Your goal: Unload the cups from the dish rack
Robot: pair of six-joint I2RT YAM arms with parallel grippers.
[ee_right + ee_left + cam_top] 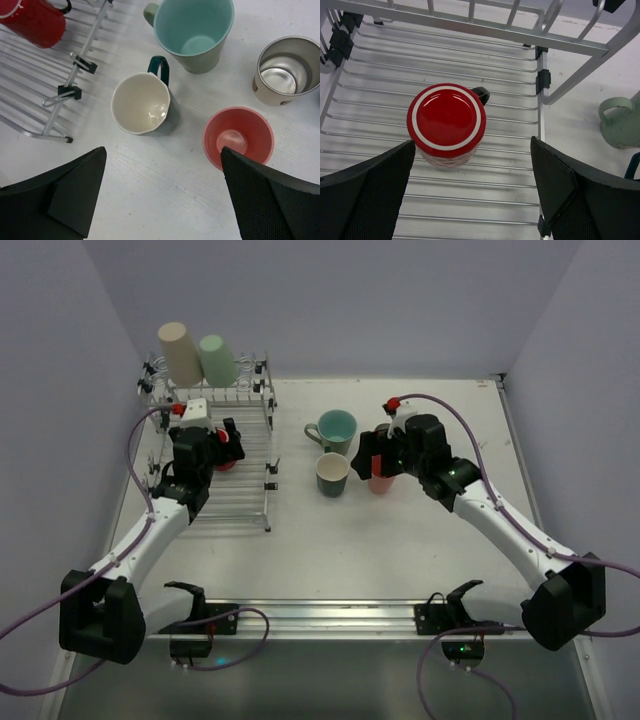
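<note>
The chrome dish rack (250,465) stands at the left. A beige cup (180,352) and a mint green cup (215,358) sit upside down on its raised back tier. A red mug (446,122) stands upside down on the lower bars. My left gripper (472,146) hovers open just above it, one finger on each side. On the table stand a teal-lined mug (195,30), a dark green mug (142,102), a pink cup (239,137) and a small grey metal cup (287,67). My right gripper (163,150) is open above them, holding nothing, its right finger beside the pink cup.
Purple walls close in the table on the left, back and right. A metal rail (320,615) with the arm bases runs along the near edge. A white block (193,408) sits on top of my left gripper. The rack's right rim (540,115) lies under my left gripper's right finger.
</note>
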